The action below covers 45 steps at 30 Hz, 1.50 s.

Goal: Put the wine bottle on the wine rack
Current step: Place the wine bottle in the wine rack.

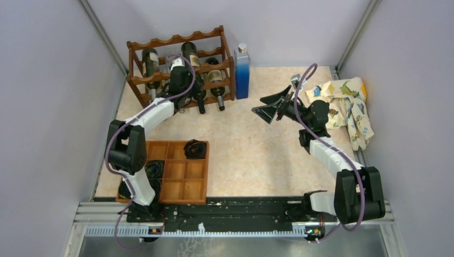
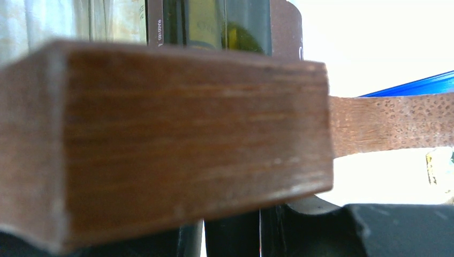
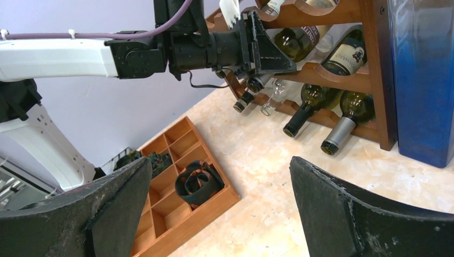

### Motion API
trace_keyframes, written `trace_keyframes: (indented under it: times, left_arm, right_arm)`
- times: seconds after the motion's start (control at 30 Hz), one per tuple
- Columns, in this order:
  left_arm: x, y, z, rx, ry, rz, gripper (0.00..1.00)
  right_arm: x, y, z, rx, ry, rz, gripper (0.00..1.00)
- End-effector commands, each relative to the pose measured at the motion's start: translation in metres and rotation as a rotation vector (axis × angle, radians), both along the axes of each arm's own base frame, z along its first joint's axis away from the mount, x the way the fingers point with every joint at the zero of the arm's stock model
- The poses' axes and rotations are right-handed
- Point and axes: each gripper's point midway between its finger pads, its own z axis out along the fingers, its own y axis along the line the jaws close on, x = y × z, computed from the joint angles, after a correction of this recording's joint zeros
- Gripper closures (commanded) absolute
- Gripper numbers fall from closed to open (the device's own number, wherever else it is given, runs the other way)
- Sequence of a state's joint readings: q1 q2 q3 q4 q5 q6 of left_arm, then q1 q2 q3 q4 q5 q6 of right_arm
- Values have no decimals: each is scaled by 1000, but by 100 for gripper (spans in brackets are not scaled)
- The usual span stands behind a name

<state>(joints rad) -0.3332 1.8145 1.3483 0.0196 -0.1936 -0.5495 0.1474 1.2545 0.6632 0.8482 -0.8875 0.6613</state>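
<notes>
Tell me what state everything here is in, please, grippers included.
Wine rack, upright, several bottles in it.
Wine bottles, lying down, necks pointing outward.
Left gripper, at the rack, grip hidden.
Right gripper, open, empty, in the air.
Blue bottle, upright beside the rack, capped.
Wooden tray, flat, dark items in some compartments.
Cloth, crumpled in a heap.

Dark reddish-brown wine rack (image 1: 176, 40), dark green wine bottles (image 3: 316, 93), blue container (image 1: 242, 74), cream cloth (image 1: 348, 107) printed yellow and teal, orange-brown tray (image 1: 182, 201), beige marbled table (image 1: 257, 155).
</notes>
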Motion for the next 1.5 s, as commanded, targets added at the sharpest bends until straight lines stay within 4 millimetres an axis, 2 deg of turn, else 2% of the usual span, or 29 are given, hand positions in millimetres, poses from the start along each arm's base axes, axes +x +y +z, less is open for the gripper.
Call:
trace_keyframes:
  times: [0.0,0.33,0.67,1.07,1.23,1.47]
  left_arm:
    - [30,16,59,-38,-226,69,64]
    - [30,17,56,-40,-214,78,60]
    - [30,15,55,-47,-209,71,52]
    - [28,15,59,-52,-210,70,52]
    - [14,13,69,-80,-205,44,51]
    - [-24,6,82,-113,-191,-48,51]
  right_arm:
    - [-7,-4,19,5,-106,-11,2]
    - [-7,-4,18,4,-104,-12,2]
    - [-7,-4,18,2,-105,-13,2]
    - [-7,-4,19,2,-109,-12,2]
    - [-7,-3,19,1,-113,-7,2]
    - [-8,-3,17,-9,-124,1,2]
